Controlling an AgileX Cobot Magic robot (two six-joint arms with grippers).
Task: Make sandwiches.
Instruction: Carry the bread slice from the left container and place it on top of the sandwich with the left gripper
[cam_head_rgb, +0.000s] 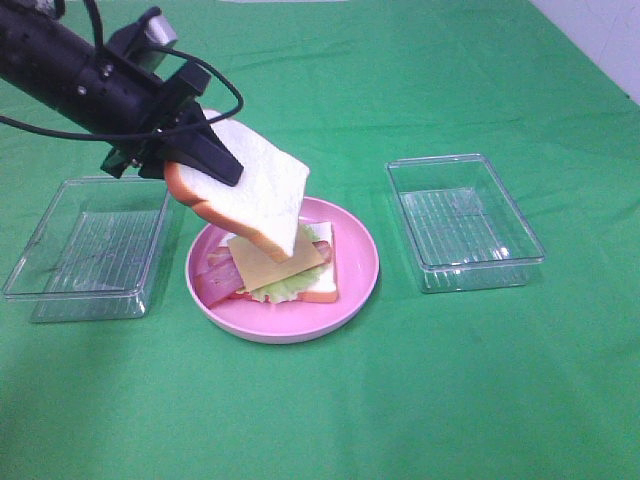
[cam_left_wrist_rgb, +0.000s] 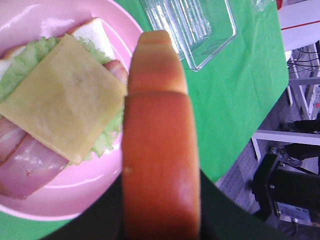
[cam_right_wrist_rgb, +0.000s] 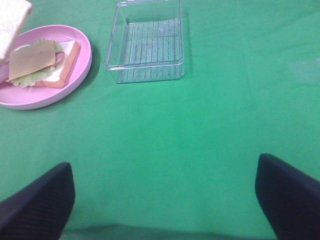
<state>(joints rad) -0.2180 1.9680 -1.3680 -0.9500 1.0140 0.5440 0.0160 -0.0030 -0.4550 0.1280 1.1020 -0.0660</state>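
Note:
A pink plate (cam_head_rgb: 355, 285) holds an open sandwich: a bread slice (cam_head_rgb: 322, 283) at the bottom, green lettuce (cam_head_rgb: 285, 287), reddish bacon strips (cam_head_rgb: 218, 282) and a yellow cheese slice (cam_head_rgb: 275, 260) on top. My left gripper (cam_head_rgb: 215, 160) is shut on a second white bread slice (cam_head_rgb: 258, 185) with an orange-brown crust, held tilted above the plate's left half. In the left wrist view that slice's crust (cam_left_wrist_rgb: 159, 150) fills the middle, with the cheese (cam_left_wrist_rgb: 65, 97) beside it. My right gripper (cam_right_wrist_rgb: 165, 200) is open over bare green cloth, away from the plate (cam_right_wrist_rgb: 75, 75).
One clear plastic box (cam_head_rgb: 465, 222) stands right of the plate and another (cam_head_rgb: 90, 245) stands left of it, under the left arm. Green cloth covers the table. The table's edge and room furniture show in the left wrist view.

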